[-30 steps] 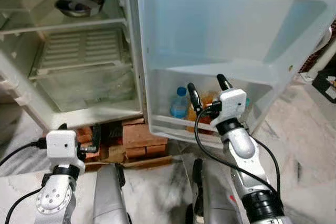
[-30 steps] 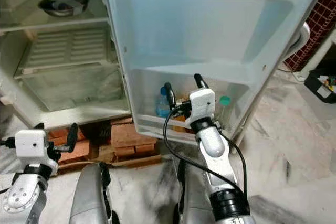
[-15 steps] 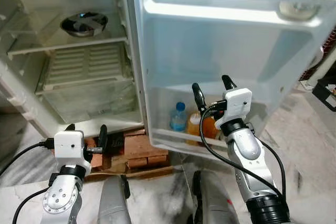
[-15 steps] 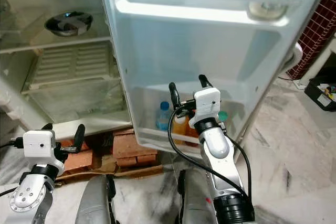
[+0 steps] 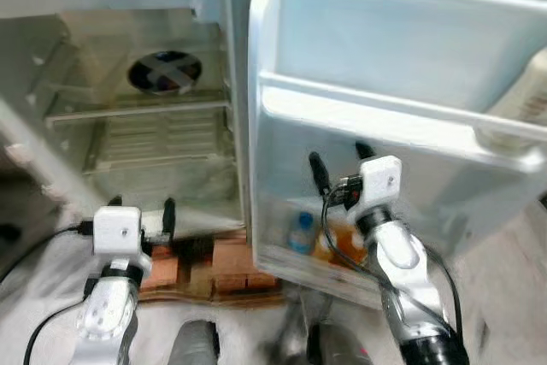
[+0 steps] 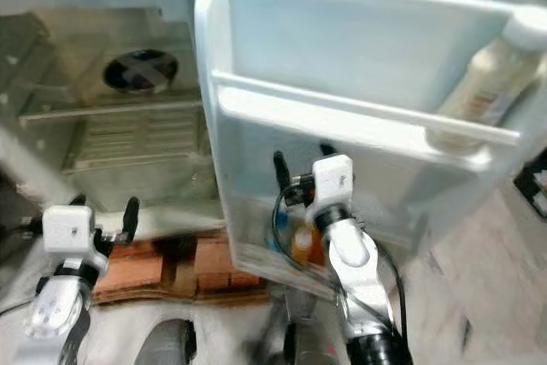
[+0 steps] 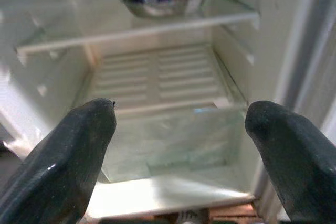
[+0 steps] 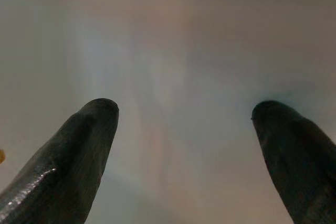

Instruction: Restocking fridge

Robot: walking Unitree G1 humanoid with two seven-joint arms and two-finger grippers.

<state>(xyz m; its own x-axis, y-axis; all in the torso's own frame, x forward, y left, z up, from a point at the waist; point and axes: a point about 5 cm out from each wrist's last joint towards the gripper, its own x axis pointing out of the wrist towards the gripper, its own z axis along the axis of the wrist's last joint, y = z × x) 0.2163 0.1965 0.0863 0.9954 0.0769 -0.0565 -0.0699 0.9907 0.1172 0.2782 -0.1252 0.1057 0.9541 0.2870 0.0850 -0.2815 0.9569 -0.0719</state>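
**Left eye view: both tools empty before the open fridge**

Left eye view shows the fridge (image 5: pixel 128 57) standing open, its door (image 5: pixel 385 66) swung out on the robot's right. The right tool (image 5: pixel 340 164) is raised in front of the door's lower part, fingers spread wide with nothing between them; in its wrist view only the pale door wall lies beyond the two black fingertips (image 8: pixel 79 145). The right arm stands between the camera and the bottom door shelf, partly hiding what is stored there: a blue-capped bottle (image 5: pixel 300 232) and an orange bottle (image 5: pixel 335 241), both upright, side by side.

A cream-coloured bottle (image 6: pixel 487 91) rests in the upper door shelf (image 6: pixel 359 117), leaning with its cap toward the door's outer edge, its long axis tilted off vertical.

The left tool (image 5: pixel 141 211) is held low before the fridge's main compartment, also spread wide and empty. Its wrist view looks in at a steel bowl (image 7: pixel 160 1) on a glass shelf (image 7: pixel 136 30), above a ribbed crisper cover (image 7: pixel 163 72).

Red bricks (image 5: pixel 231 262) lie under the fridge on the floor. The picture is somewhat blurred.
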